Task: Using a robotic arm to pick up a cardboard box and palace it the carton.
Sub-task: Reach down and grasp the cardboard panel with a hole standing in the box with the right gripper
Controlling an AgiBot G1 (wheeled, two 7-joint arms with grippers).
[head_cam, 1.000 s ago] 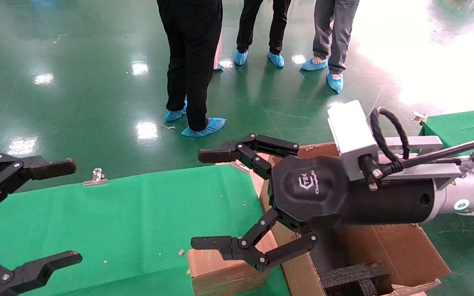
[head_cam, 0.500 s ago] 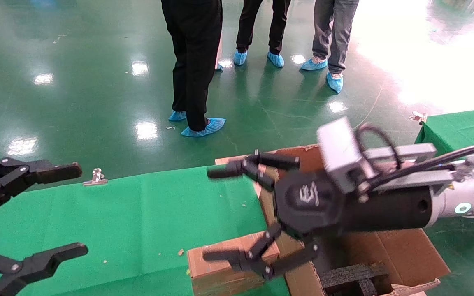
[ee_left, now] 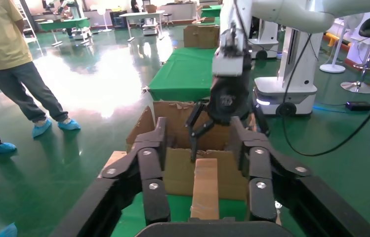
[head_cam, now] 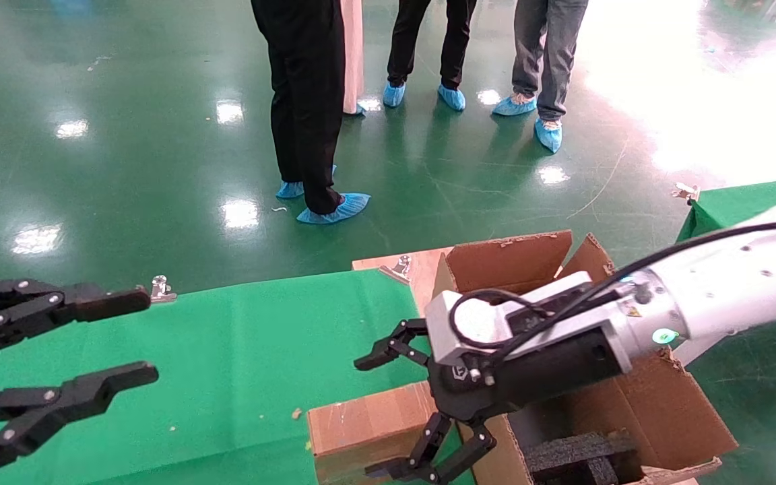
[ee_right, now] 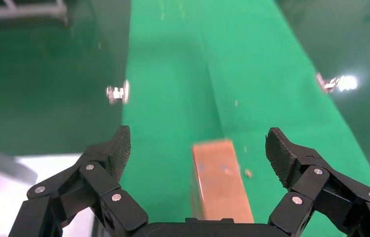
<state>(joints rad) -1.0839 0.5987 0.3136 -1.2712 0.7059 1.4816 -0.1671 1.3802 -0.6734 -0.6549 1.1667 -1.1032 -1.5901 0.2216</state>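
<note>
The slim brown cardboard box point(head_cam: 361, 423) stands on its long edge on the green table point(head_cam: 226, 350), against the carton's near wall. The large flapped carton point(head_cam: 657, 411) sits at the table's right end, with black foam point(head_cam: 576, 453) inside. My right gripper point(head_cam: 369, 417), on the white arm, is open and tilted down over the box, one finger on each side, not touching. In the right wrist view the box point(ee_right: 220, 183) lies between the spread fingers point(ee_right: 119, 147). My left gripper point(head_cam: 115, 337) is open and empty at the left. In its wrist view the left gripper point(ee_left: 197, 123) faces the box point(ee_left: 206, 187) and carton point(ee_left: 173, 118).
Four people in blue shoe covers point(head_cam: 334, 209) stand on the glossy green floor beyond the table. A metal clip point(head_cam: 159, 289) sits on the table's far edge. Another green-covered table point(head_cam: 738, 202) stands at the far right.
My right gripper has swung down and pitched forward from above the carton to straddle the cardboard box. My left gripper has shifted slightly inward and its fingers stand a little closer.
</note>
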